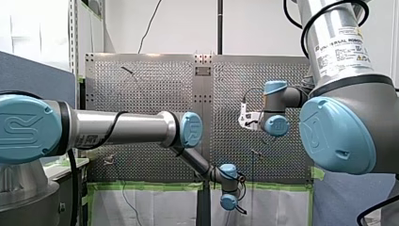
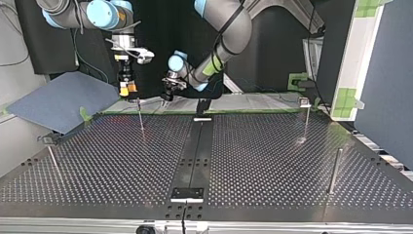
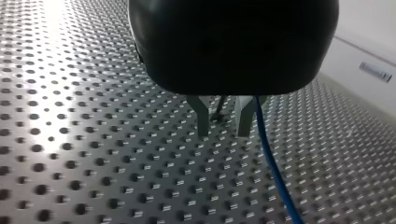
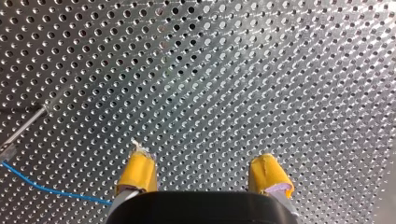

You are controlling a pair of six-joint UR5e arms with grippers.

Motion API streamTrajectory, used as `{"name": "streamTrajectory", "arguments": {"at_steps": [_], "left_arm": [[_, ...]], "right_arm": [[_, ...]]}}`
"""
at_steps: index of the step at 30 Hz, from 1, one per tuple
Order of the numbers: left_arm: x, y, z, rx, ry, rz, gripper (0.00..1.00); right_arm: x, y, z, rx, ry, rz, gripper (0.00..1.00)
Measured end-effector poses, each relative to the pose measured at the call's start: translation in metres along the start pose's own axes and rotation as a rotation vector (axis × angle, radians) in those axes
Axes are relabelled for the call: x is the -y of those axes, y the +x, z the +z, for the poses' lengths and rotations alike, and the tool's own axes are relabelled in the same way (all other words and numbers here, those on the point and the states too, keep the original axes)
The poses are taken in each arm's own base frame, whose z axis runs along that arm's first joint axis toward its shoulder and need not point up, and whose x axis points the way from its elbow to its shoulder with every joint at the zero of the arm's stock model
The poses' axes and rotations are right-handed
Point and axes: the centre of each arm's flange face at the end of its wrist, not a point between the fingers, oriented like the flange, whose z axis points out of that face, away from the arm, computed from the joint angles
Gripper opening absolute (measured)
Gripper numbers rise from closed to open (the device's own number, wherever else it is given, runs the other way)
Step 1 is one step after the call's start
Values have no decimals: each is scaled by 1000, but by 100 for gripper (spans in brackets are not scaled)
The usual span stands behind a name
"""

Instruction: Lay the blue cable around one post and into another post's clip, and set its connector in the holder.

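here, the thin blue cable (image 3: 275, 172) is running down past one of the two metal fingers (image 3: 243, 122) of my left arm's jaws and trailing off over the perforated metal counter (image 3: 70, 140) ahead of them. the left jaws are standing spread, with a clear gap between the fingers, and they are not pinching the cable (whether it is brushing that finger's outer side, i cannot tell). in the top view my left arm (image 2: 229, 34) is coming in from the top edge, and its jaws are hanging low over the counter's far edge, near the far end of the dark strip (image 2: 195, 151) that is running down the counter's middle.

my right arm's jaws are standing spread too: in the right wrist view the two yellow pads (image 4: 139, 170) are sitting well apart, with nothing but bare counter showing between them. beside them, the blue cable is stretching from near the small clip (image 4: 7, 151) at the tip of a slim metal post (image 4: 25, 123) toward the black body behind the pads. in the top view the right jaws are hovering just above and beside the tip of an upright post (image 2: 141, 119) left of centre, by the counter's far edge.
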Motion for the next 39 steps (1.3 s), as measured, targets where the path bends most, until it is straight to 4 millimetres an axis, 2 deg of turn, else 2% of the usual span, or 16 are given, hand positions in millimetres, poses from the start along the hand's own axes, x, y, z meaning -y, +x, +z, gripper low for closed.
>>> {"name": "streamTrajectory", "arguments": {"at_steps": [13,17,23,31,39], "left_arm": [[20,-62,35,124,17,82,33],[30,-82,43,179,16,108,33],[51,-102,49,254,18,139,33],[86,-106,45,317,27,164,33],[131,-106,35,371,49,188,33]], "right_arm": [[0,0,0,-3,0,0,100],[0,0,0,-2,0,1,100],[0,0,0,-2,0,0,100],[0,0,0,-2,0,0,100],[0,1,1,-7,1,1,100]]}}
